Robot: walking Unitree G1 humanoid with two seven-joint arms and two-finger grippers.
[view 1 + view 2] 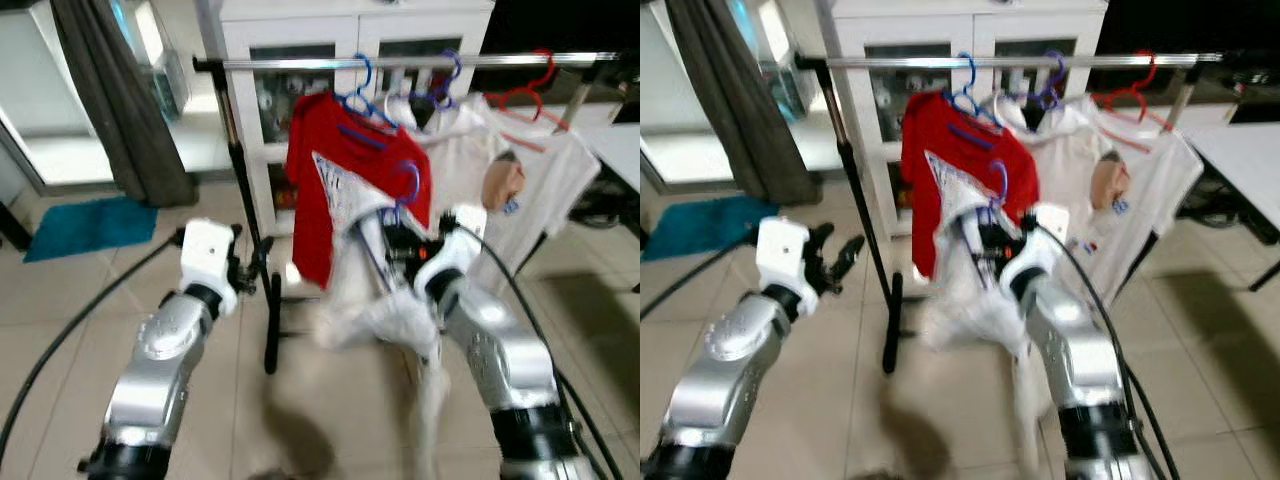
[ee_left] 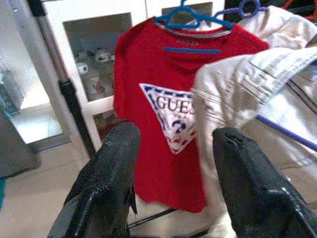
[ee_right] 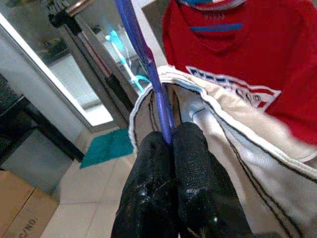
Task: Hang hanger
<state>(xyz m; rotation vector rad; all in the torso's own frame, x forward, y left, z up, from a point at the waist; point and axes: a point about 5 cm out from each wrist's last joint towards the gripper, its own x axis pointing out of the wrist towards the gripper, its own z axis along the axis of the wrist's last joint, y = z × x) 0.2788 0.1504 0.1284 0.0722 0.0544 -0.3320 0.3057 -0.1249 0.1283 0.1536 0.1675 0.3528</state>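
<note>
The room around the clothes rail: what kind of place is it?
Probably a home laundry or utility corner: a rail with shirts on hangers, a white glass-door cabinet holding crockery behind it, and a tiled floor.

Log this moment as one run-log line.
stage: carrying hanger to rail | right gripper: shut on purple hanger bearing white garment | left gripper: open, free | rail: not reached

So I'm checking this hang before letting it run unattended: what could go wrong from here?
1. The right tool pinches only the thin purple hanger, so the heavy cream garment could twist it or slip off.
2. The silver rail is crowded; the hook may snag the red printed T-shirt or the white T-shirt.
3. The left tool stands open, apart from the garment, giving no support.
</note>
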